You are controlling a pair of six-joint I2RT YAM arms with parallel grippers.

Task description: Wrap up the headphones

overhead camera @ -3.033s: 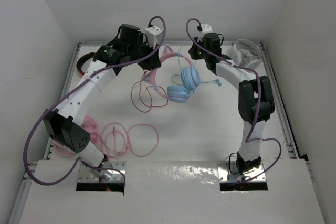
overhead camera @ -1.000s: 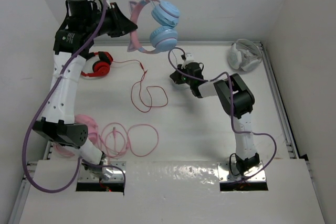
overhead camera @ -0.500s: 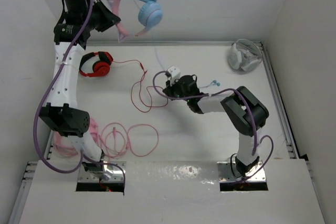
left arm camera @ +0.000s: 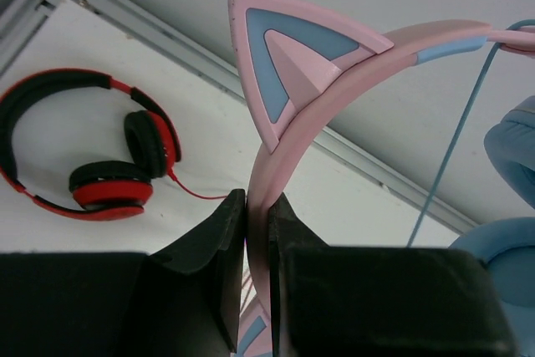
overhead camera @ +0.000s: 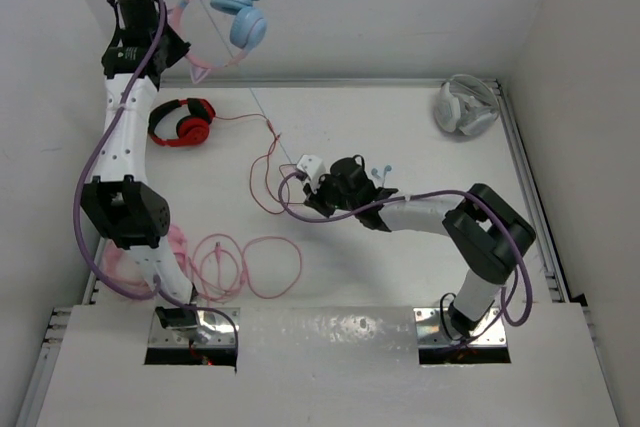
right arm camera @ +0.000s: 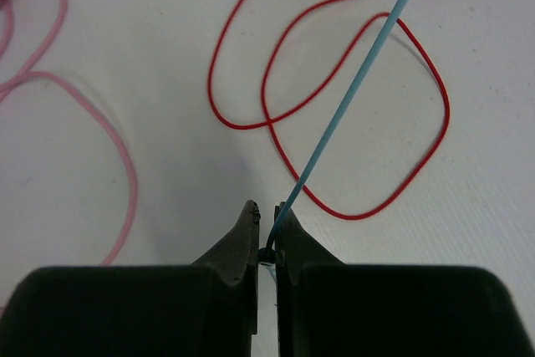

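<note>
Robot lab: walled white table (overhead camera: 400,127) w/ alu rails (overhead camera: 516,137)

There are three headphones, a cat-eared pair (overhead camera: 240,19), red pair (overhead camera: 182,124) and pink pair (overhead camera: 178,244), one white object (overhead camera: 467,105), and two arms, left arm (overhead camera: 125,147) and right arm (overhead camera: 430,217).

The left gripper (left arm camera: 257,206) is carrying the over-ear headphones (overhead camera: 248,27), with light blue round cups and a pink cat-eared band, further up and leftward. They are now hanging well above the white table (overhead camera: 400,137) before the back wall (overhead camera: 400,7). The right gripper (right arm camera: 267,215) is sweeping from the far side toward the middle, low by the red cable loops (right arm camera: 445,114), and is drawing the thin light blue cable (right arm camera: 351,98) into a taut straight line.
</note>
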